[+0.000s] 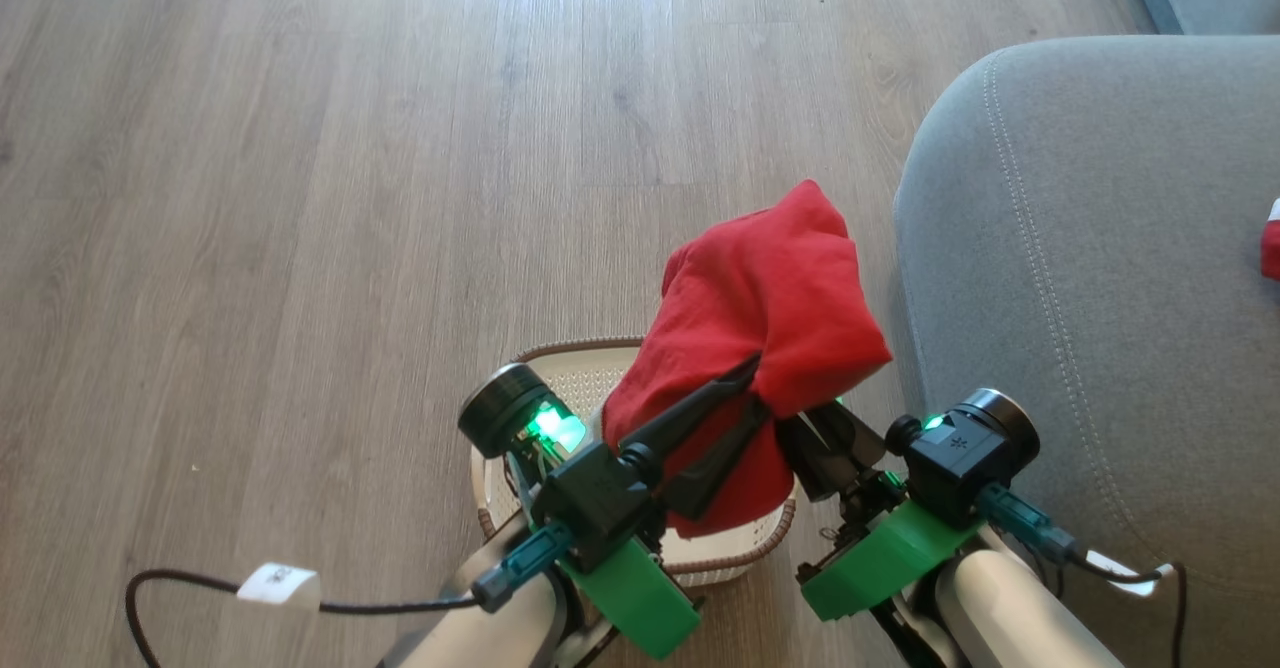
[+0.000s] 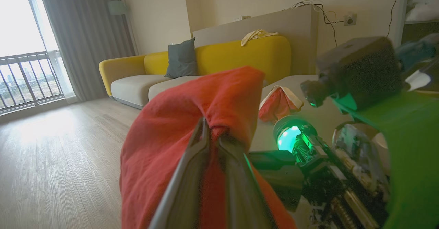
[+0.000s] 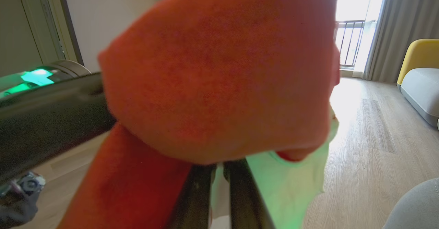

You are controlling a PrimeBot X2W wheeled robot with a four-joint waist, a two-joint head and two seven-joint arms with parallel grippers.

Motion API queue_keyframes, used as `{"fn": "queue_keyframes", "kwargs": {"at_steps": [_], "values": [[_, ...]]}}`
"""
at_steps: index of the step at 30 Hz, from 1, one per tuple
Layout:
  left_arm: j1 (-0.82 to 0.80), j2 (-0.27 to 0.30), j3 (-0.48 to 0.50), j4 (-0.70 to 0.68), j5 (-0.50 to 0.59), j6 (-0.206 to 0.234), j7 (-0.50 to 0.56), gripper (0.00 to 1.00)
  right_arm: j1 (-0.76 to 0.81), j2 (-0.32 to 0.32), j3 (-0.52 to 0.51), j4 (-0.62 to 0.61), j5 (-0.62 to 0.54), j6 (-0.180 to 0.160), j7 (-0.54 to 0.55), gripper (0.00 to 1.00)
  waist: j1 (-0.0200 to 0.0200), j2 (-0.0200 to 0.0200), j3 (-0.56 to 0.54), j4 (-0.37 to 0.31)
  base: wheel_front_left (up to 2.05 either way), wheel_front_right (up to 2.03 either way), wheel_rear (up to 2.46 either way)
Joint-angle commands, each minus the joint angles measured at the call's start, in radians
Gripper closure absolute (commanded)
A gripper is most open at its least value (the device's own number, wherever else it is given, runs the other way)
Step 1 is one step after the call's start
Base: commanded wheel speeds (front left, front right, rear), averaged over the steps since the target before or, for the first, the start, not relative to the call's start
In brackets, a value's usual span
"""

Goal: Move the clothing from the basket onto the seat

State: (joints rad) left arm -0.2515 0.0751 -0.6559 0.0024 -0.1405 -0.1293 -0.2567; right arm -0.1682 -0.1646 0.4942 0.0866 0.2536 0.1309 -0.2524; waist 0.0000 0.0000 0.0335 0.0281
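Between the dark fingers of the left claw (image 1: 758, 383) a fold of the soft red clothing (image 1: 770, 278) was pinched, above the perforated cream basket (image 1: 575, 373). The right claw (image 1: 805, 418) was closed on it too, tips hidden under cloth. Right of it lay the grey seat (image 1: 1100, 248); the left wrist view showed another red garment (image 2: 278, 105) there.

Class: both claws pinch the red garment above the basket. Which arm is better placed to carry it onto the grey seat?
Probably right: the right claw holds the red garment beside the seat; the left claw is farther off, over the basket.
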Motion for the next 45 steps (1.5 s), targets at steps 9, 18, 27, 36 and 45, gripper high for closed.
{"fn": "queue_keyframes", "kwargs": {"at_steps": [9,18,27,36,45], "values": [[-0.043,-0.007,0.048,-0.042,0.023,-0.001,-0.005,0.11,-0.006,0.015,0.004,-0.051,-0.001,0.000,-0.009,1.00,0.0000,0.0000,-0.004,0.003,0.00,0.00,0.00],[-0.036,-0.012,0.061,-0.038,0.034,-0.001,-0.005,0.00,0.002,0.028,-0.034,-0.094,0.005,0.000,-0.009,1.00,0.0000,0.0000,-0.016,0.002,0.00,0.00,0.00],[-0.033,-0.016,0.088,-0.039,0.045,-0.001,-0.005,0.00,0.021,0.056,-0.119,-0.194,-0.024,0.000,-0.009,1.00,0.0000,0.0000,-0.019,-0.001,0.00,0.00,0.00],[-0.028,-0.018,0.103,-0.040,0.048,-0.001,-0.005,0.00,0.040,0.073,-0.198,-0.227,-0.055,0.000,-0.009,1.00,0.0000,0.0000,-0.026,-0.001,0.00,0.00,0.00],[-0.017,-0.020,0.112,-0.031,0.051,-0.001,-0.005,0.00,0.036,0.066,-0.247,-0.232,-0.066,0.000,-0.009,1.00,0.0000,0.0000,-0.027,0.001,0.00,0.00,0.00]]}}
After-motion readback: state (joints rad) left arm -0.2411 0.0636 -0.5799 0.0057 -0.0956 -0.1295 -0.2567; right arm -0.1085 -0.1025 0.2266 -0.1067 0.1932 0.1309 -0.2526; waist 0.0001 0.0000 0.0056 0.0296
